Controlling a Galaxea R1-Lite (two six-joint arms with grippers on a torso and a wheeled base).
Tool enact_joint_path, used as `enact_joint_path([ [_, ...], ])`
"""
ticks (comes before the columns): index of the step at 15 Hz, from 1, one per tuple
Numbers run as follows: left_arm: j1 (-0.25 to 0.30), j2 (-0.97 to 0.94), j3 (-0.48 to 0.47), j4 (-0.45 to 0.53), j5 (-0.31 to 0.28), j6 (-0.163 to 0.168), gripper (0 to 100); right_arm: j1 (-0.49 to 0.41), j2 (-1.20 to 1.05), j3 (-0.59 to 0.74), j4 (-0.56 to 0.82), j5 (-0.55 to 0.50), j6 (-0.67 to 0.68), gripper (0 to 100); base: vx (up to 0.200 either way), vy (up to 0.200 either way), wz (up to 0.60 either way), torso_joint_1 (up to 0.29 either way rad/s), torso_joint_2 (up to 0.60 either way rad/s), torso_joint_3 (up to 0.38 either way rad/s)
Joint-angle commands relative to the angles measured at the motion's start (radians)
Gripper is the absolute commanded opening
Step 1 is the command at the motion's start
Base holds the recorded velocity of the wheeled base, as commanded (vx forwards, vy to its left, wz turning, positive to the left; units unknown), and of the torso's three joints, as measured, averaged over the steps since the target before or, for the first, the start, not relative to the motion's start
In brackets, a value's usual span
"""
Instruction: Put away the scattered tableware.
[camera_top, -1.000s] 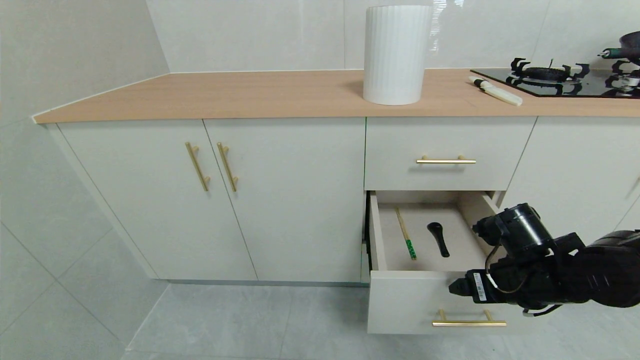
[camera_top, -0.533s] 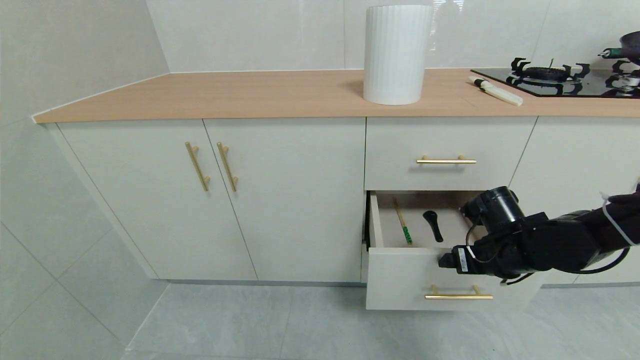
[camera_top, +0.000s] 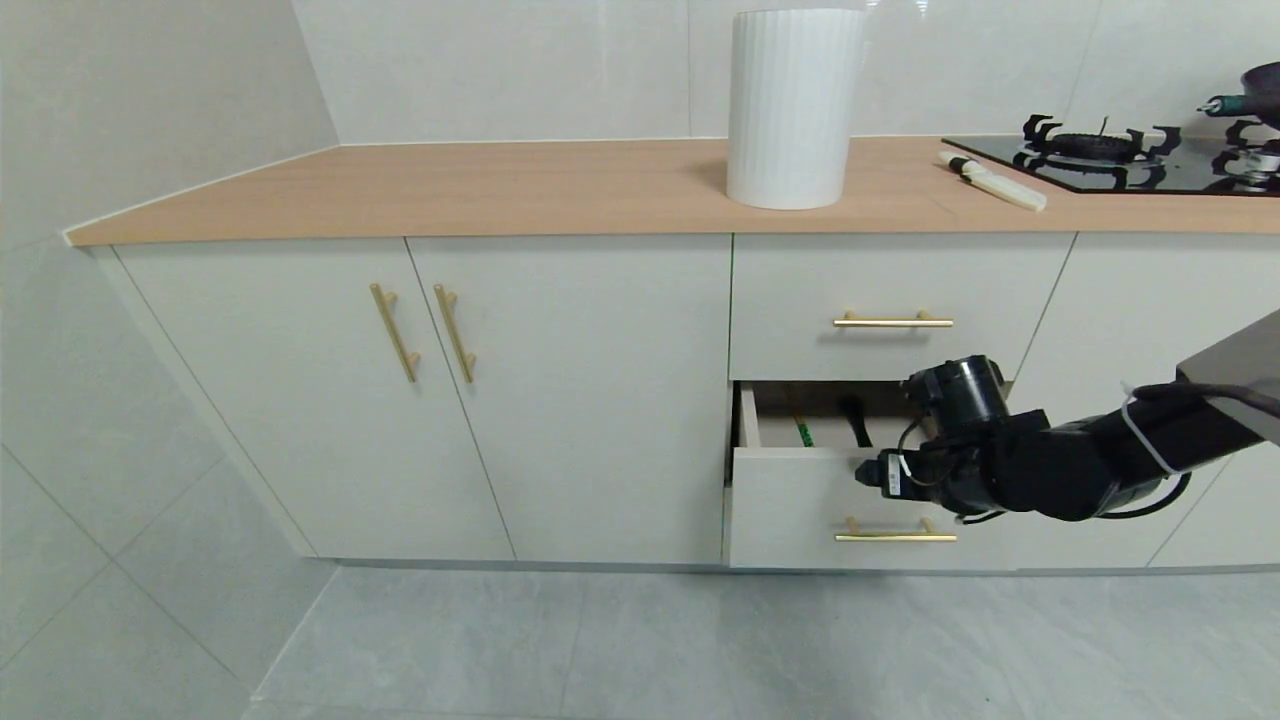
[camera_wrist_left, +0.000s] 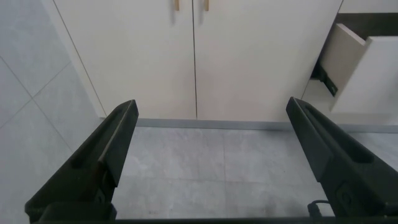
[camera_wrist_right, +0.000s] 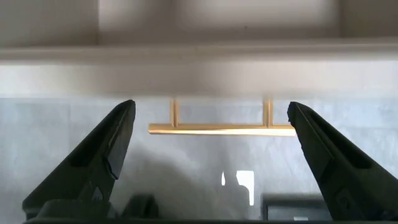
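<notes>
The lower drawer (camera_top: 790, 510) stands only a little way out of the cabinet. Inside its dark gap I see the tips of green-ended chopsticks (camera_top: 801, 432) and a black spoon (camera_top: 855, 418). My right gripper (camera_top: 870, 475) is up against the drawer front just above the gold handle (camera_top: 895, 537). In the right wrist view that gripper (camera_wrist_right: 210, 109) is open, its fingers spread either side of the handle (camera_wrist_right: 221, 129). My left gripper (camera_wrist_left: 211, 106) is open and holds nothing, low over the floor facing the cabinet doors, with the drawer (camera_wrist_left: 367, 74) off to one side.
A tall white ribbed container (camera_top: 792, 108) and a cream-handled utensil (camera_top: 992, 182) sit on the wooden counter, beside a gas hob (camera_top: 1110, 155). A shut upper drawer (camera_top: 890, 305) lies above the lower one. Double cabinet doors (camera_top: 430, 400) are shut; grey tiled floor spreads below.
The lower drawer has slid most of the way into the cabinet with my right gripper moving in against its front. The chopsticks and spoon are now largely hidden.
</notes>
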Motion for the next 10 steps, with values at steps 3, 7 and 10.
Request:
enact_joint_path([
  [3,0.001,0.001,0.000,0.000,0.000,0.000,100,0.000,0.085,0.006,-0.119,-0.029,0.003,100,0.000,0.000,0.00,0.000,0.00,0.000],
  [7,0.001,0.001,0.000,0.000,0.000,0.000,100,0.000,0.166,0.003,-0.283,-0.116,0.003,100,0.000,0.000,0.00,0.000,0.00,0.000],
  [10,0.000,0.001,0.000,0.000,0.000,0.000,100,0.000,0.218,-0.005,-0.412,-0.150,0.002,100,0.000,0.000,0.00,0.000,0.00,0.000],
])
